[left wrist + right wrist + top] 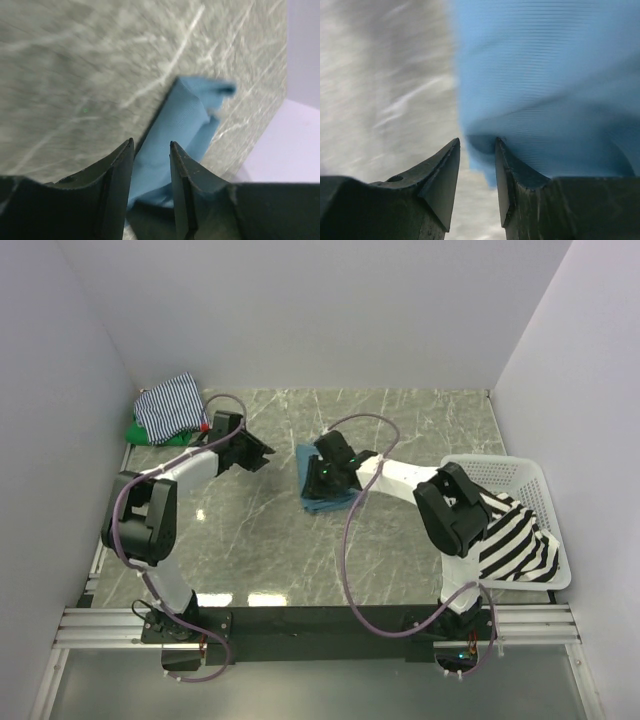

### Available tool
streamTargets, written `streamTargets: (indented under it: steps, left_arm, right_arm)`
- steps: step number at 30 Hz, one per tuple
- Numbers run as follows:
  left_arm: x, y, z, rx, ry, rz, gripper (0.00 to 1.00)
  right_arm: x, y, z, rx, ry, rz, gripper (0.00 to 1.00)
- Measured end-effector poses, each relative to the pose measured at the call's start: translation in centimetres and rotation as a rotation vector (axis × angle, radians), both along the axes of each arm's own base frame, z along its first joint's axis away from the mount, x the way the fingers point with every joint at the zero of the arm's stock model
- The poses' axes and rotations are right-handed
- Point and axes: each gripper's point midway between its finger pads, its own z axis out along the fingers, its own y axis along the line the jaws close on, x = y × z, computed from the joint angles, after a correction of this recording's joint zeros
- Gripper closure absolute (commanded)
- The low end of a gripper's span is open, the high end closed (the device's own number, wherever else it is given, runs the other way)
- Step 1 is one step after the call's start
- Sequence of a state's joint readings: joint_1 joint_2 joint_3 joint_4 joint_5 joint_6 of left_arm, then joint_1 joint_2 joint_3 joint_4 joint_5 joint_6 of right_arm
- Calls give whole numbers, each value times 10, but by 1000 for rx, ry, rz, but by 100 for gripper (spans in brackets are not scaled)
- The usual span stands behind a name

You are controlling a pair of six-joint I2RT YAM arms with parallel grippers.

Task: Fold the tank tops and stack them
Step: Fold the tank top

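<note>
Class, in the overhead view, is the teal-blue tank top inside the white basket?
No, the teal-blue tank top lies on the marble table, well left of the white lattice basket.

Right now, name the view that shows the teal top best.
Left wrist: the teal top shows nearly whole, folded. Top view: the right arm covers much of it. Right wrist: only a blurred close-up patch.

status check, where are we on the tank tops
Left gripper open, short of the teal top. Right gripper open at its edge. Thin-striped top on green top back left; bold-striped top in basket. Nothing blocking.
</note>
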State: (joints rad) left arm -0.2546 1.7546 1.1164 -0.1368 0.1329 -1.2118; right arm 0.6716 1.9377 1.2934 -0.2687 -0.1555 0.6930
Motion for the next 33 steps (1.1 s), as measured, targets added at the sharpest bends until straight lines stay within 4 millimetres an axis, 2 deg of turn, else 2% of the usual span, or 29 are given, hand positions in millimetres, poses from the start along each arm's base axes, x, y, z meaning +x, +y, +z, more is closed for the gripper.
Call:
streamTargets:
  steps: [4,6,9,11,13,18,20,21,22,24,27,30,33]
  left_arm:
    - [3,23,6,19,-10,35,59]
    - [3,30,7,34,-16,33,58]
    - [1,34,6,61,-16,-1,57]
    - [-1,31,6,69,-15,-40,57]
    - [2,24,7,57,-22,-88,56]
    - [9,4,-11,39,-7,-184,54]
    - [10,-6,-19,30,6,-218,54]
    - [10,-12,-23,25,13,-239,54]
    - [9,-16,-25,20,17,-257,54]
    - [11,-26,-28,7,19,-288,54]
    - [13,-37,-28,-7,14,-327,54]
    - [13,-42,-26,-11,3,-353,53]
    - [11,-44,-26,-13,3,-365,54]
  right_arm:
    - [-19,52,21,145,25,44,59]
    - [-23,71,31,190,23,67,59]
    - [-19,75,41,203,0,71,58]
    - [-11,65,46,188,-16,48,58]
    - [0,45,53,152,-46,11,54]
    - [62,-54,78,60,-152,-165,52]
    - [81,-89,75,16,-168,-216,51]
    - [88,-107,67,-14,-161,-236,49]
    - [91,-115,60,-31,-151,-242,48]
    - [95,-125,41,-65,-119,-228,48]
    - [97,-120,14,-83,-68,-179,47]
    - [98,-114,-5,-81,-36,-149,46]
    - [101,-110,-15,-75,-18,-134,46]
